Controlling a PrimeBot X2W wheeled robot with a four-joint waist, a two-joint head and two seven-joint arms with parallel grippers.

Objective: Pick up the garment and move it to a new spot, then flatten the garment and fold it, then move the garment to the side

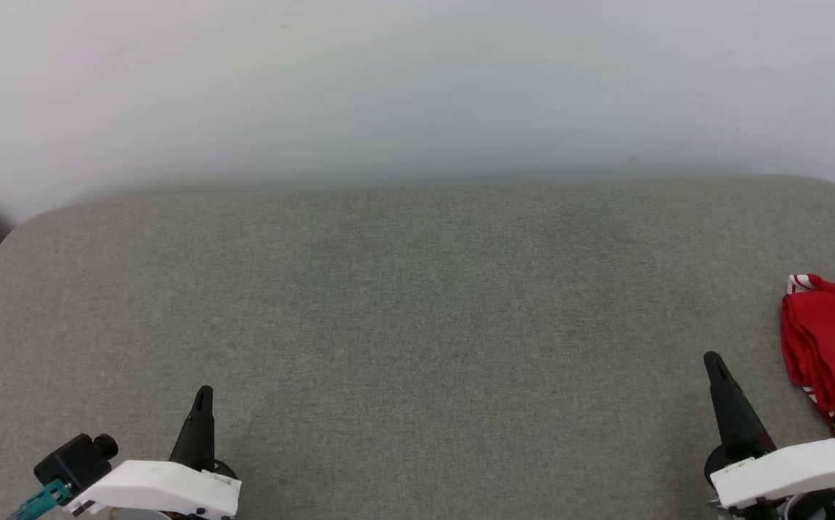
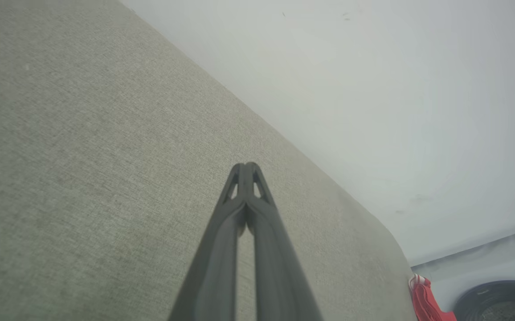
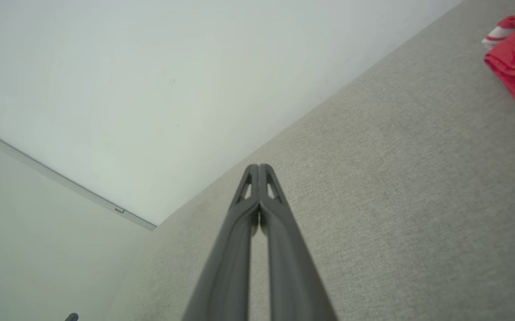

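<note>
Nearest, at seven o'clock of the head view, the left gripper (image 1: 202,396) has its two dark fingers pressed together, holding nothing, over the grey fabric surface (image 1: 417,325). At five o'clock the right gripper (image 1: 714,361) is likewise closed tight and empty. Just beyond it, toward four o'clock, the garment (image 1: 833,347) lies in red layered folds at the surface's right edge, clear of those fingers, striped trim showing at its far corner. Farthest, at twelve o'clock, stands a pale wall (image 1: 417,87).
</note>
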